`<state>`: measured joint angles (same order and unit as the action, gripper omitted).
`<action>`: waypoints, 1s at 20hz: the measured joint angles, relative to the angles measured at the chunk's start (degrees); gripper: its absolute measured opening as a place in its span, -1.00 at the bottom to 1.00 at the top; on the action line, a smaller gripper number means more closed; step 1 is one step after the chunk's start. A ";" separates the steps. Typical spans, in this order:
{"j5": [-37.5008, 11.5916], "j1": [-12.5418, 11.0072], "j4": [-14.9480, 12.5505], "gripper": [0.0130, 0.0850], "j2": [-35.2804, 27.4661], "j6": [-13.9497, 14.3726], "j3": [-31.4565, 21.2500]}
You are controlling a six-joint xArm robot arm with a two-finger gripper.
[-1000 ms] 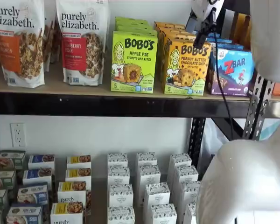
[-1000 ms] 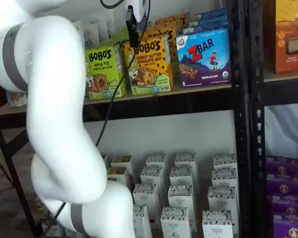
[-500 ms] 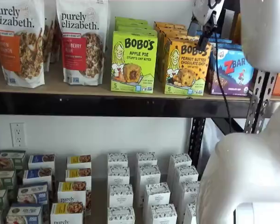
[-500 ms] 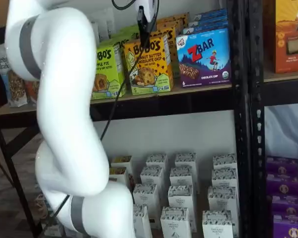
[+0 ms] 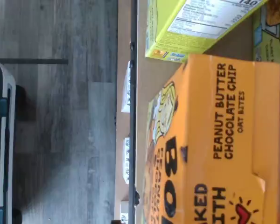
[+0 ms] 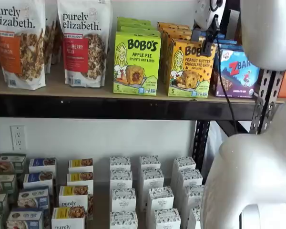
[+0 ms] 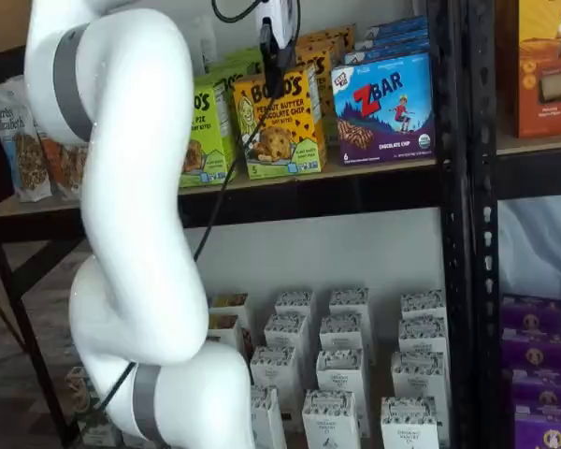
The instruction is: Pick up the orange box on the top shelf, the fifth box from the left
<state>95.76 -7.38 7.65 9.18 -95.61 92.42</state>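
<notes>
Bench [image 6: 57, 85]: tan board, black front beam. Standing upright directly on it: two granola bags [image 6: 83, 40], lime-green carton [image 6: 136, 62], orange box [image 6: 189, 67], ZBar carton [image 6: 238, 72].

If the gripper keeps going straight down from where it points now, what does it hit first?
Most likely the top of the yellow-orange Bobo's Peanut Butter Chocolate Chip carton. In both shelf views the gripper hangs right at its upper edge, and the carton's top fills much of the right half of the wrist view. Depth is uncertain.

Upright orange box [image 6: 190, 69] on top shelf [image 6: 109, 93]
</notes>
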 joint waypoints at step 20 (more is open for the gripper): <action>-0.82 -0.08 -2.14 1.00 -0.56 -0.65 -1.84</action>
<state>94.94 -7.46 5.51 8.61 -96.27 90.59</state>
